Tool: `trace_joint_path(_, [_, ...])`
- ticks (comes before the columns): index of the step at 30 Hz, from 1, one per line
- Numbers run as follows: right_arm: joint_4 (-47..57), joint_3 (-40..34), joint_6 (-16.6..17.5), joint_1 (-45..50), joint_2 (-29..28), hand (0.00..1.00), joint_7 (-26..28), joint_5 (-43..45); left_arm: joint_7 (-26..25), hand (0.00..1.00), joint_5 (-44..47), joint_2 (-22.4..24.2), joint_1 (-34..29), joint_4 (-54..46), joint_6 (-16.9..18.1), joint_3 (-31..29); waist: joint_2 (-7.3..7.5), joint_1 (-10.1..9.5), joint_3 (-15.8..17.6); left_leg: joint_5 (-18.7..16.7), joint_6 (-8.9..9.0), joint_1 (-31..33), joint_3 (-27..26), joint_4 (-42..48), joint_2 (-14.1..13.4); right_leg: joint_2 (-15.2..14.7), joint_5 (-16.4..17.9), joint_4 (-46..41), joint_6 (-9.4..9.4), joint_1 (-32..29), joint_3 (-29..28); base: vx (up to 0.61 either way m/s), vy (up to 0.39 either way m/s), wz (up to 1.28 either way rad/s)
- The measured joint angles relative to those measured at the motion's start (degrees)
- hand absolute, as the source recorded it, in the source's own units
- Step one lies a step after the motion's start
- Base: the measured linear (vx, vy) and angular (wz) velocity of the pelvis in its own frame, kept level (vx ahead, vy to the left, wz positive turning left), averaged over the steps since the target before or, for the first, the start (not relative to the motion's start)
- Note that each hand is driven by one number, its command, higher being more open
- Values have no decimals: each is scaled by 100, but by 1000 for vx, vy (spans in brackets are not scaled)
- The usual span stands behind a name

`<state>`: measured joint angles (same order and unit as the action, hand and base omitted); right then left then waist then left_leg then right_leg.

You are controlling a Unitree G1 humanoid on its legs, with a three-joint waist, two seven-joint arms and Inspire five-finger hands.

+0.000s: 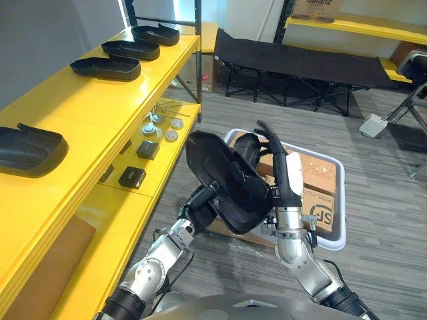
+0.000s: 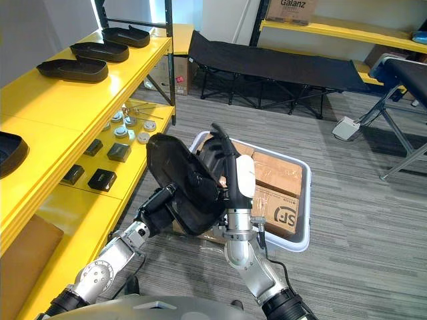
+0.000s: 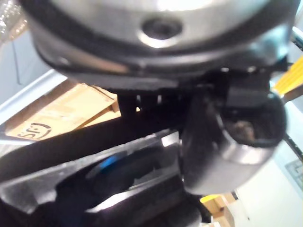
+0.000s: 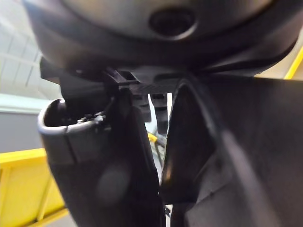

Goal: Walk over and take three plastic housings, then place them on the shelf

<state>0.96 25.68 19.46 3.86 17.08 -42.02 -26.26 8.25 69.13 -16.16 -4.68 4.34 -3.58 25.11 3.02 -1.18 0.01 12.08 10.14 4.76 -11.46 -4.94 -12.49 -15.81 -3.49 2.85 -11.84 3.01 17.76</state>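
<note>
Where the two arms meet above a white bin [image 1: 338, 200], a black plastic housing [image 1: 223, 177] is held in the air between the hands, tilted steeply on edge and clear of both the bin and the shelf. The right hand [image 1: 283, 180] stands at the housing's right side with its fingers spread apart and partly bent, pointing up and to the left; its back bears a white cover [image 2: 245, 175]. The left hand [image 1: 202, 200] meets the housing from below on the left; its fingers are hidden behind the part, so whether they are spread or curled cannot be told. The bin rests on the grey plank floor [image 1: 380, 260] and contains cardboard boxes [image 1: 319, 172]. On the robot's left stands a yellow shelf [image 1: 100, 107], whose top level carries a far row of three black housings [image 1: 107, 68] and a nearer single housing [image 1: 30, 150]. Its lower level bears small black boxes [image 1: 132, 177] and pale round parts [image 1: 163, 127]. A black folding cot [image 1: 300, 63] stands by the far wall.
</note>
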Motion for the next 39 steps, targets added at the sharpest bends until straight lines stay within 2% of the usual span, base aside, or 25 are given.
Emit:
trace_joint_path(3, [79,-136,-100,5,-160,100,-87,267,-17,0,-191,77,0,-201,94,-118,-1,4,0,1,0,-27,-7,-1,-2,-1,18,-34,21,3,-4,0,0,0])
trace_joint_path(8, [175,-434,-222,80,-698,100,-101,487,-238,0,-748,464,-36,-843,105,-648,-3,64,-1,-42,34,-61,-12,-13,-8,-5,36,-94,45,3,-8,-8,0,0])
trace_joint_path(12, [172,-622,-227,160,-1034,100,62,531,-577,0,-1608,632,-74,-1170,140,-859,-43,121,-13,-85,25,-110,-26,-20,-13,-12,64,-160,80,3,-38,-20,2,-3])
trace_joint_path(16, [168,-925,-105,523,-1049,100,546,874,-1411,0,-3169,1022,-88,-1207,754,-1497,-68,171,-14,-105,19,-123,-29,-19,-19,-12,77,-177,100,-9,-43,-4,0,-1])
trace_joint_path(17, [172,-998,-22,658,-1022,100,708,1110,-1719,0,-3880,1020,-89,-1214,889,-1740,-93,180,-16,-110,21,-124,-33,-19,-19,-12,77,-175,101,-11,-44,0,0,0])
trace_joint_path(20, [192,-996,134,818,-1040,100,1323,1648,-2207,0,-5601,964,-106,-1259,946,-1811,-123,155,-21,-117,34,-128,-46,-4,-19,-12,75,-175,100,-18,-51,0,0,0])
trace_joint_path(23, [269,-1130,263,1084,-1067,100,1846,2113,-2441,0,-6568,949,-253,-1501,1002,-1999,-126,166,-22,-143,64,-145,-79,-2,-19,-12,71,-175,93,-25,-59,13,-3,-3])
trace_joint_path(25, [396,-1463,264,1315,-1105,100,1946,2547,-2725,0,-6873,945,-266,-1568,1009,-2326,-136,185,-25,-165,74,-165,-101,-2,-23,-12,70,-176,90,-25,-62,21,-4,-7])
trace_joint_path(28, [421,-2175,268,1583,-1105,100,2129,3254,-3389,0,-7363,871,-414,-1551,1020,-3054,-177,346,-25,-207,86,-216,-177,-2,-33,-12,75,-165,98,-29,-96,18,-3,-11])
trace_joint_path(30, [420,-2430,269,1765,-1100,100,2146,3435,-3611,0,-7576,851,-551,-1551,1026,-3229,-186,370,-29,-223,98,-230,-214,-1,-36,-12,75,-157,97,-39,-124,21,-3,-10])
trace_joint_path(32, [414,-2547,258,1952,-1097,100,2263,3829,-3734,0,-7574,851,-677,-1551,1126,-3318,-196,381,-32,-234,102,-230,-240,0,-37,-12,71,-152,91,-57,-142,23,-2,-6])
trace_joint_path(39, [1,-2456,236,2063,-1113,100,2655,3828,-3668,0,-7530,930,-952,-1552,1509,-3038,-246,440,-36,-235,102,-232,-254,0,-39,-13,77,-145,98,-63,-151,2,0,-1])
